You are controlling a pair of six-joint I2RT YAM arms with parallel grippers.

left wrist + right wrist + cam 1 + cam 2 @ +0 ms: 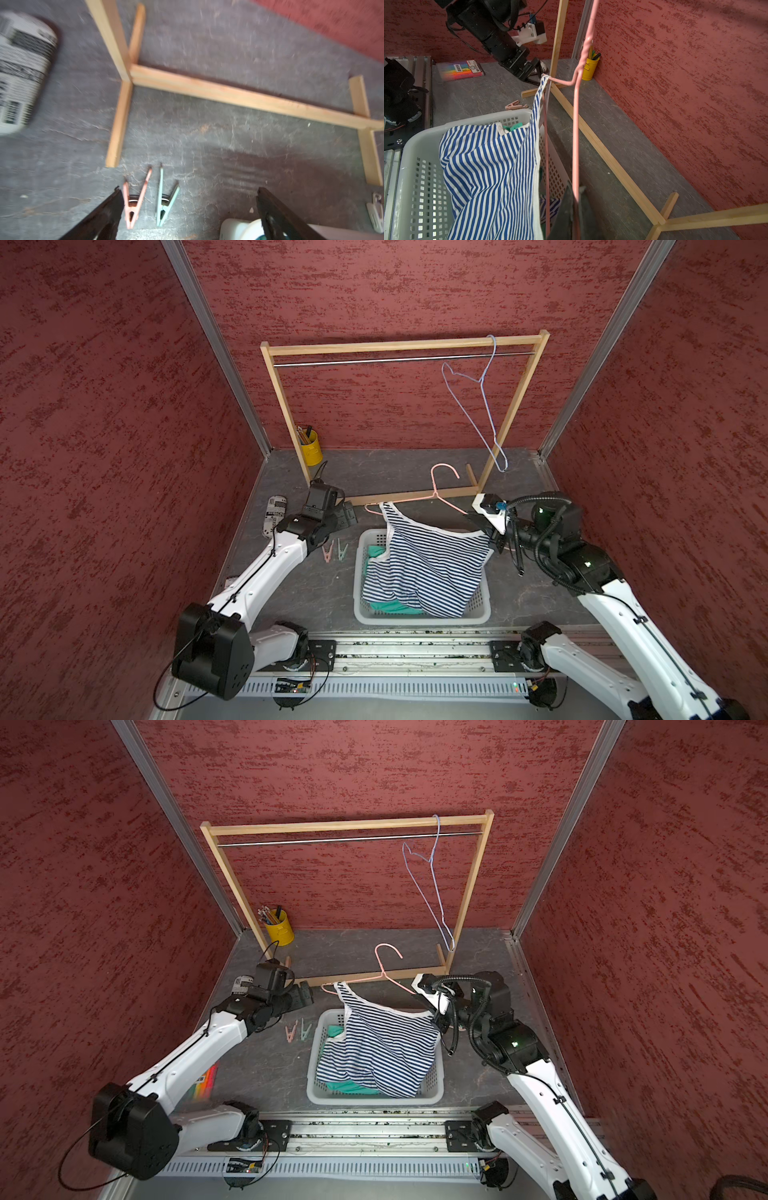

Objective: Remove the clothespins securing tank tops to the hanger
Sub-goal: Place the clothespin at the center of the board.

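Observation:
A pink clothespin [327, 551] and a mint green clothespin [342, 549] lie side by side on the grey table, left of the basket. Just beyond them my left gripper [347, 516] hovers open and empty; in the left wrist view both pins [134, 199] [166, 197] lie near one fingertip. A white clothespin [376, 214] shows at that view's edge. My right gripper [576, 187] is shut on the pink wire hanger [434, 493]. The striped tank top [428, 568] hangs by both straps from the hanger and drapes into the basket over the teal tank top [390, 606].
A white perforated basket [419, 619] sits mid-table. Behind it stands a wooden garment rack [399, 346] with a blue wire hanger [486, 406] on its rail. A yellow pencil cup [311, 447], a newsprint-patterned case [274, 516] and a rainbow marker pack [203, 1081] lie at left.

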